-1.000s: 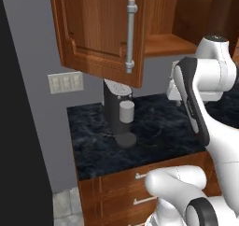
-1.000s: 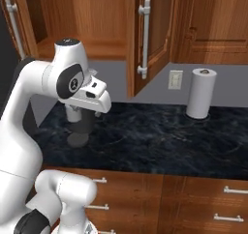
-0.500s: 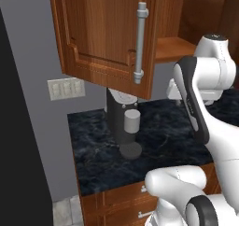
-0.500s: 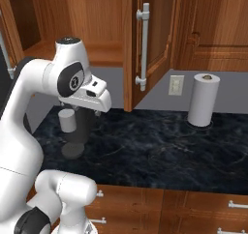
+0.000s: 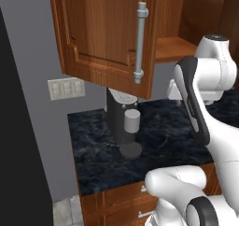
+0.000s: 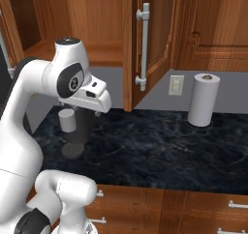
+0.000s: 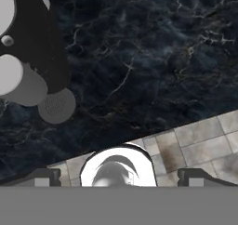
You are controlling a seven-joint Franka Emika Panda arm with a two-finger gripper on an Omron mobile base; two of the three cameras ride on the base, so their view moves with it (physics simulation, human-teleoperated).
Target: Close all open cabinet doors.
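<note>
Above and to the left of the end effector (image 7: 118,176), an open cabinet door (image 5: 107,38) swings out from the wall cabinet over the table (image 5: 163,141), its long vertical silver bar handle (image 5: 139,43) near its free edge; the right base view shows another open door at an angle. Beside it, further right in that view, a third cabinet door (image 6: 215,27) sits against its frame, though whether it is fully closed I cannot tell. The end effector points down at the dark marbled table (image 7: 153,56), its two dark fingertips (image 7: 42,176) wide apart with nothing between them. Up and to the left of the fingertips in the hand view stands a dark coffee machine (image 7: 32,47) with a pale cup (image 7: 10,74) and a round grey drip base (image 7: 56,105); the same machine (image 5: 122,122) stands under the open door in the left base view. A white paper towel roll (image 6: 203,99) stands on the table well off to the right of the arm, by a wall socket (image 6: 175,85). A light switch plate (image 5: 66,88) sits on the grey wall to the left of the machine. Wooden drawer fronts (image 6: 193,211) run below the table edge.
</note>
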